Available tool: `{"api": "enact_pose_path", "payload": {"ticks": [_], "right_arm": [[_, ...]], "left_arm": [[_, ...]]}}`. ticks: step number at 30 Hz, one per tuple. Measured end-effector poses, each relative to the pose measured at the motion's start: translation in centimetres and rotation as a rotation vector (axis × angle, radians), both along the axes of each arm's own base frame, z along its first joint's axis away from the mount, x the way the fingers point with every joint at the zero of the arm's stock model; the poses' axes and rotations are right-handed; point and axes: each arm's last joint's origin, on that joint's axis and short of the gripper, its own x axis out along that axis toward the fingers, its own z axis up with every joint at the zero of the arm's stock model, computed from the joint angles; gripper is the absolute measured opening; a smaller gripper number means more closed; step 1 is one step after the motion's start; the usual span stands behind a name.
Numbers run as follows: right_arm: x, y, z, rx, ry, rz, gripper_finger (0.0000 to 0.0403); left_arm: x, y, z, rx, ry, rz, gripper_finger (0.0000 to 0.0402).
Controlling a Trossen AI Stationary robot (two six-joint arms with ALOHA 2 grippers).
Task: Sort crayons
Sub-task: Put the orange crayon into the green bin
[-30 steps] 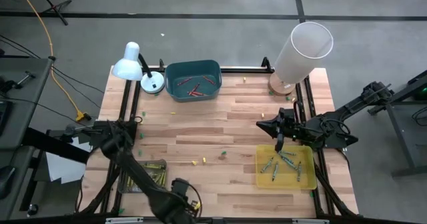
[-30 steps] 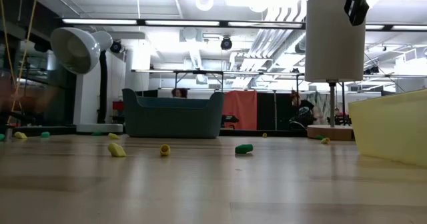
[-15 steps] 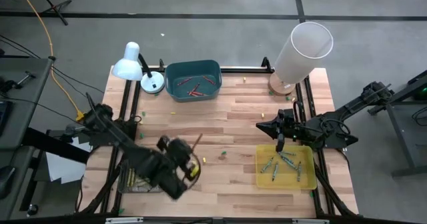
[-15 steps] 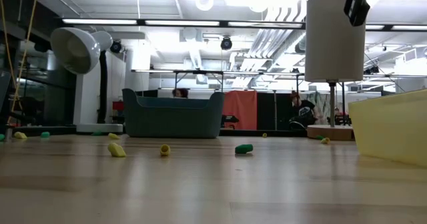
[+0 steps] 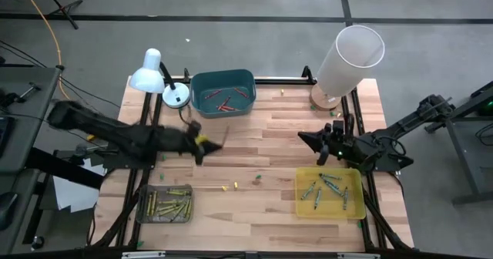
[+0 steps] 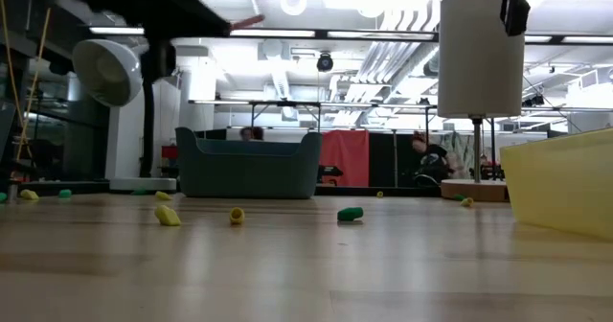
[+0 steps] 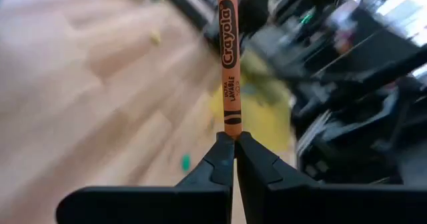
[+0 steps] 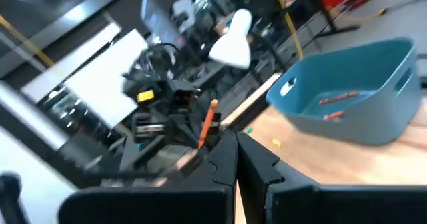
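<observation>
Left wrist view: left gripper pinches an orange crayon (pointing straight ahead); right gripper is closed, empty.

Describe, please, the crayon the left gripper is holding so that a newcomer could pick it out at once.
Start at the blue tub at the table's far edge, beside the white lamp. Just in front of it, above the bare wood, the left gripper is shut on one orange crayon by its end. It alone is off the table; the others lie in trays.
</observation>
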Motion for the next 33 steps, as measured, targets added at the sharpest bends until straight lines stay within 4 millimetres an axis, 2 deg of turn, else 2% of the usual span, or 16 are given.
{"api": "enact_pose_path", "payload": {"ticks": [2, 5, 10, 14, 17, 19, 24, 26, 33], "right_arm": [[0.2, -0.3, 0.2, -0.005, -0.015, -0.041, 0.0000], [0.7, -0.9, 0.3, 0.006, -0.033, -0.102, 0.0000], [1.8, -2.4, -0.4, 0.047, -0.029, -0.205, 0.0000], [2.8, -3.5, -1.2, 0.079, -0.015, -0.269, 0.0000], [3.5, -4.1, -1.7, 0.081, 0.005, -0.278, 0.0000], [3.8, -4.5, -1.9, 0.079, 0.019, -0.260, 0.0000], [4.2, -4.9, -2.1, 0.082, 0.035, -0.164, 0.0000], [4.3, -4.9, -2.1, 0.080, 0.039, -0.136, 0.0000], [4.3, -4.8, -2.1, 0.051, 0.054, -0.084, 0.0000]], "left_arm": [[-1.1, 2.8, -0.6, 0.004, -0.061, 0.013, 0.0000], [-2.1, 6.3, -0.7, 0.034, -0.066, 0.038, 0.0000], [-2.4, 11.2, 0.3, 0.104, -0.006, 0.086, 0.0000], [-1.6, 14.9, 1.1, 0.140, 0.176, 0.178, 0.0000], [0.0, 17.4, 1.5, 0.140, 0.320, 0.193, 0.0000], [1.1, 18.8, 1.1, 0.134, 0.457, 0.204, 0.0000], [3.7, 21.4, -0.4, 0.133, 0.778, 0.241, 0.0000], [4.5, 22.0, -1.0, 0.123, 0.851, 0.226, 0.0000], [6.3, 22.7, -0.7, 0.090, 0.837, 0.234, 0.0031]]}}
